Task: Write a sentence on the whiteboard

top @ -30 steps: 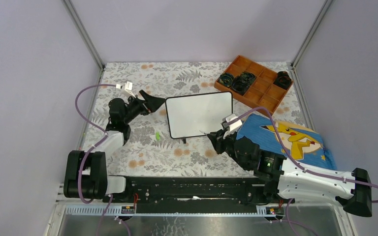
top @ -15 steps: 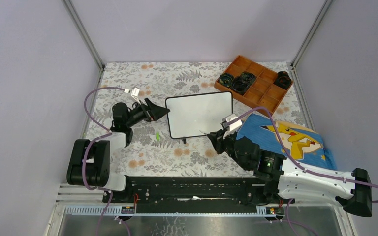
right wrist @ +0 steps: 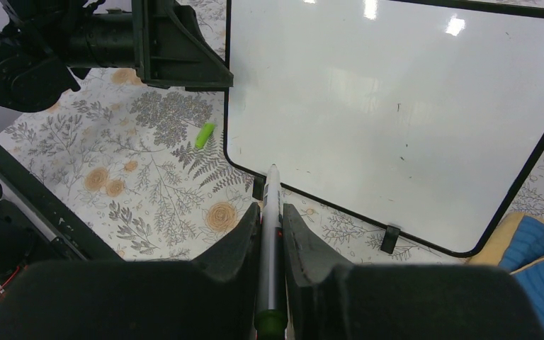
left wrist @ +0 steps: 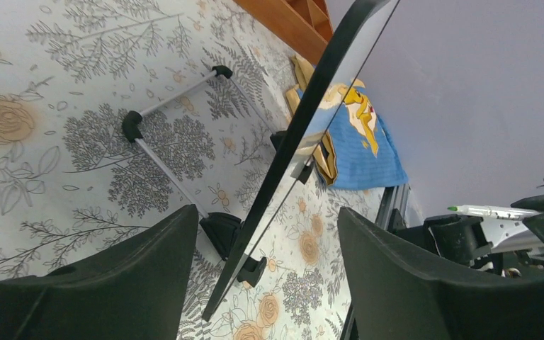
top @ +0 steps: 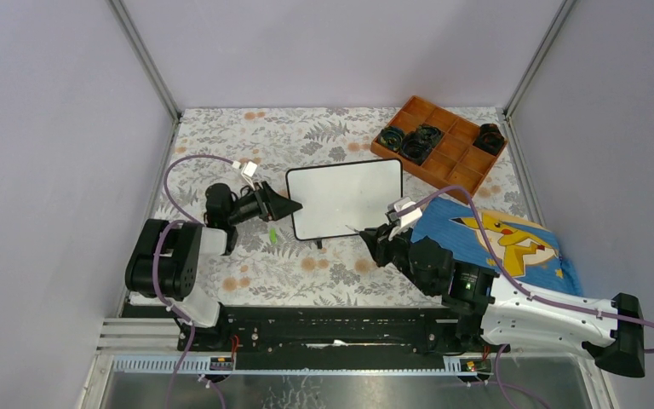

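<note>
The whiteboard (top: 345, 198) stands tilted on small black feet in the middle of the table; its face (right wrist: 397, 99) is blank and no sentence shows on it. My left gripper (top: 295, 206) is open at the board's left edge. In the left wrist view the black-framed edge (left wrist: 326, 78) runs between the spread fingers of the left gripper (left wrist: 265, 223), touching neither. My right gripper (top: 375, 240) is shut on a marker (right wrist: 272, 191), whose tip hovers by the middle of the board's lower edge. The marker's green cap (top: 272, 233) lies on the cloth left of the board.
A brown compartment tray (top: 443, 158) with black items stands at the back right. A blue Pikachu cloth (top: 511, 243) lies right of the board, under the right arm. Metal frame posts and grey walls close in the table.
My left gripper has moved right to the board's left edge, and its jaws have narrowed a little around it. The right arm and marker have hardly moved.
</note>
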Robot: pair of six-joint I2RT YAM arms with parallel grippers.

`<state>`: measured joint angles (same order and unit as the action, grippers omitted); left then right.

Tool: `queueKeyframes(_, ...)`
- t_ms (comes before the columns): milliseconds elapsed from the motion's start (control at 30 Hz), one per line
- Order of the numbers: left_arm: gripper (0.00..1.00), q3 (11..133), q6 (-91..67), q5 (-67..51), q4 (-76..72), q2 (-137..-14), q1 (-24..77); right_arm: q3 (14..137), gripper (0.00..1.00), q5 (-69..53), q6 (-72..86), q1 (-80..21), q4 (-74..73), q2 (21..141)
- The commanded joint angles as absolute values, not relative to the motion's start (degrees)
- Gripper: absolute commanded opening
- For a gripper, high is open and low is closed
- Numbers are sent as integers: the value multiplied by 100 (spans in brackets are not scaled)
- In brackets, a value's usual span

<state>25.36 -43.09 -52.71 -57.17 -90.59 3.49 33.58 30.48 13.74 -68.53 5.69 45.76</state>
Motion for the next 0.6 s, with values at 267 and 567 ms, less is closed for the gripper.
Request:
queueKeyframes(267,63,2577,-4455,-5618,-6783,-9537,387,3611,0,3020,1366,-6899,915,4779)
queueKeyframes(567,48,2572,-4422,-5634,-6820,-9602,389,3600,0,3056,1362,-6899,913,4825)
